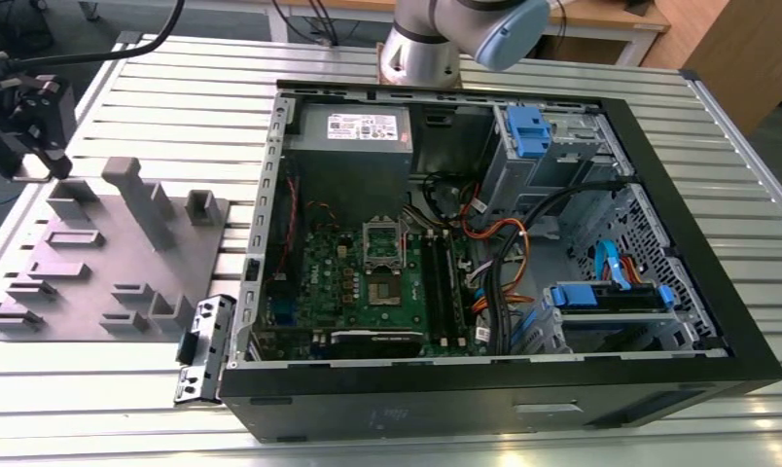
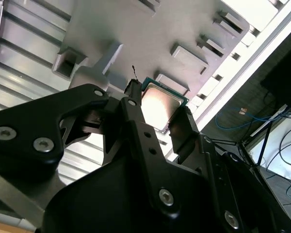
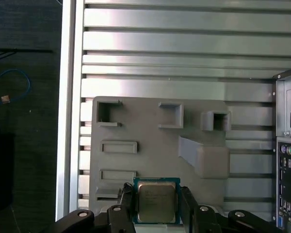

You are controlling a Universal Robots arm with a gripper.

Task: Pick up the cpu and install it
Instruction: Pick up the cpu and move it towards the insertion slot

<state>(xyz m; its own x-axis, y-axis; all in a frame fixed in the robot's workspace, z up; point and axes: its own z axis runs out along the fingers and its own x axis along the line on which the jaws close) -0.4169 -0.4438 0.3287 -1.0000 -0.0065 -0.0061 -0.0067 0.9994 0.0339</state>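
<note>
**At the grey tray's end: cpu pinched in the gripper**

At the exterior view's left, the gripper hangs by the far corner of the grey tray. It is well apart from the open computer case, which stands on the slatted metal table. Inside the case lies the green motherboard, with its shiny socket frame near the middle.

In the second wrist view, the black fingers stand on either side of the cpu and press on two opposite edges. Its silvery top faces the camera, and the tray's raised blocks lie behind it.

In the first wrist view, the cpu sits square between the two fingers, touching both, over one end of the tray. It hangs clear of the tray. The case's back panel stands just beside the tray on the ribbed table
</note>
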